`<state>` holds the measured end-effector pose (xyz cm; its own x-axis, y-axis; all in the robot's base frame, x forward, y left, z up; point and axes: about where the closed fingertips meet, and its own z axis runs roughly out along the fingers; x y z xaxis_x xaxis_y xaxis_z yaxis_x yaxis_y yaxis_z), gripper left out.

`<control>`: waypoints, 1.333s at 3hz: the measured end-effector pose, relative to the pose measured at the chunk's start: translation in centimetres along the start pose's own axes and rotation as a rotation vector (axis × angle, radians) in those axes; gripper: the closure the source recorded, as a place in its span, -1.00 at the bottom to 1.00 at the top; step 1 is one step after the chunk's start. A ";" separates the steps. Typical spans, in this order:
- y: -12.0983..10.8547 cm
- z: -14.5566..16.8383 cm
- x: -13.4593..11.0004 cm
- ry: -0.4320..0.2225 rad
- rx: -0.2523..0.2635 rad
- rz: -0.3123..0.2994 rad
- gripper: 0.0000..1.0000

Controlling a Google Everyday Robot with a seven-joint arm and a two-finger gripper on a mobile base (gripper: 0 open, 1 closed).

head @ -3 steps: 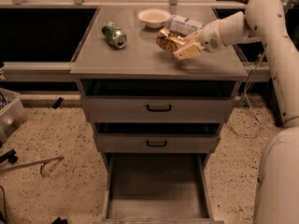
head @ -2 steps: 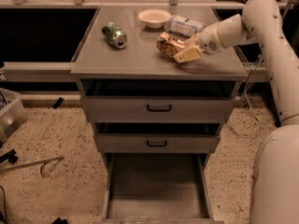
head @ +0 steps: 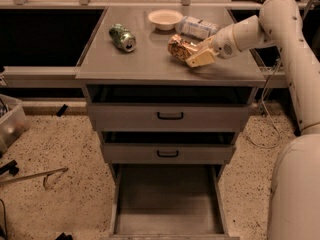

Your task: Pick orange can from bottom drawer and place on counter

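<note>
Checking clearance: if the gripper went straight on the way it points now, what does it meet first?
The gripper, low over the counter, right side, points left; the orange can sits at its tip, so likely that first, though depth is unclear.

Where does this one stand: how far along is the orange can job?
Done: the bottom drawer stands open and bare; the orange can is up over the counter, right side. In hand: the hand is at the can there. Left: confirming it rests there and backing the hand away.
</note>
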<state>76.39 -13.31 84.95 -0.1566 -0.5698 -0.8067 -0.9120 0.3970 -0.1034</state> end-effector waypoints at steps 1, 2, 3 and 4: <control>0.0 0.0 0.0 0.000 0.000 0.000 -0.30; 0.0 0.0 0.0 0.000 0.000 0.000 -0.76; 0.0 0.0 0.0 0.000 0.000 0.000 -1.00; 0.0 0.0 0.0 0.000 0.000 0.000 -1.00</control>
